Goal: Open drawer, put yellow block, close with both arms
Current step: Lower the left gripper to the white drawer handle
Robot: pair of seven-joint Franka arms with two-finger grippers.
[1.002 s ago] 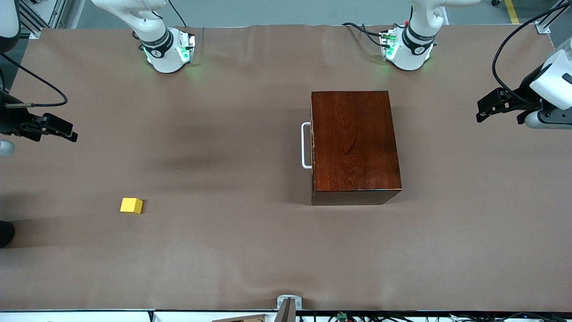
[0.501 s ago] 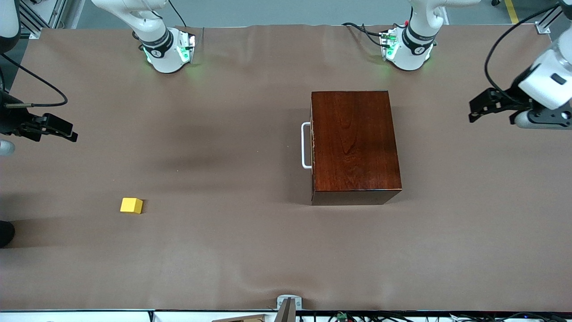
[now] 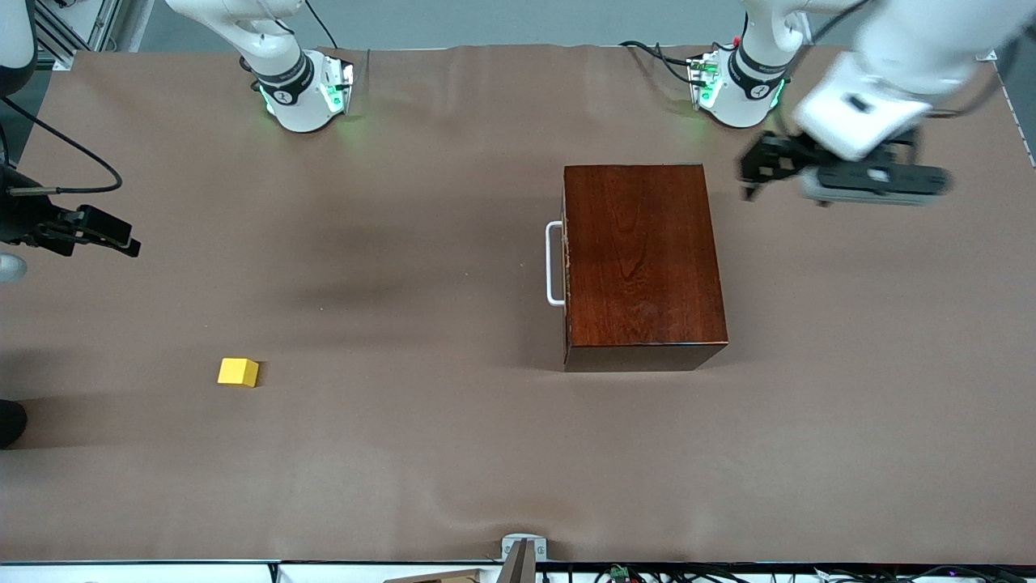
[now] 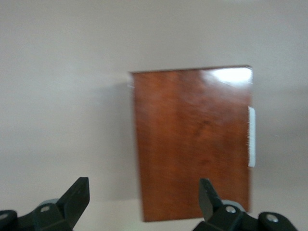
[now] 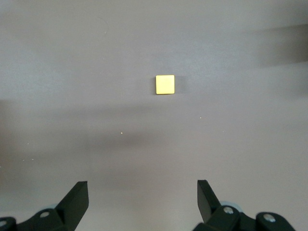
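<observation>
drawer sits shut in the dark wooden box, white handle facing the right arm's end of the table. yellow block lies on bare cloth toward the right arm's end, nearer the front camera than the box and well apart from it. left gripper is up over the cloth just off the box's corner at the left arm's end, fingers spread wide with nothing between them. right gripper hangs at the table's edge, jaws wide and empty, block well apart from its fingertips.
</observation>
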